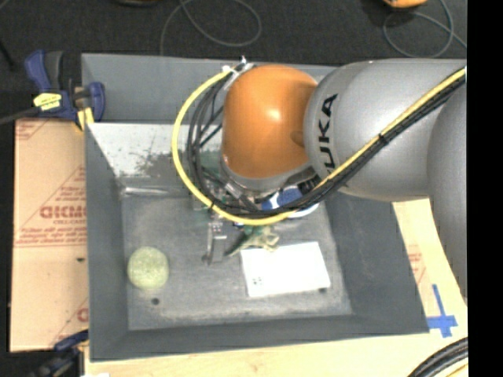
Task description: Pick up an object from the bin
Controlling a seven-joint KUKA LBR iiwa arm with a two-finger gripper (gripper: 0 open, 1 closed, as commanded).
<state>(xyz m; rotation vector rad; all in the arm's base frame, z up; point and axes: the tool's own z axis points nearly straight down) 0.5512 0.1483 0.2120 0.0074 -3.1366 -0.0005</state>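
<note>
Grey metal bin [102,210]: gripper [214,243] low at mid-floor, spread impossible to tell
White flat rectangular card [284,269]: just beside gripper, view's right
Pale green speckled ball [148,267]: front-left corner, well apart

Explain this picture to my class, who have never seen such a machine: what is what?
A grey robot arm with an orange cover reaches from the right into a grey metal bin. One camera looks down from above, slightly sideways. The arm's tool hangs low over the bin's middle. In the bin lie a pale green ball at lower left and a flat white card just right of the tool. Whether the tool holds anything cannot be told.
</note>
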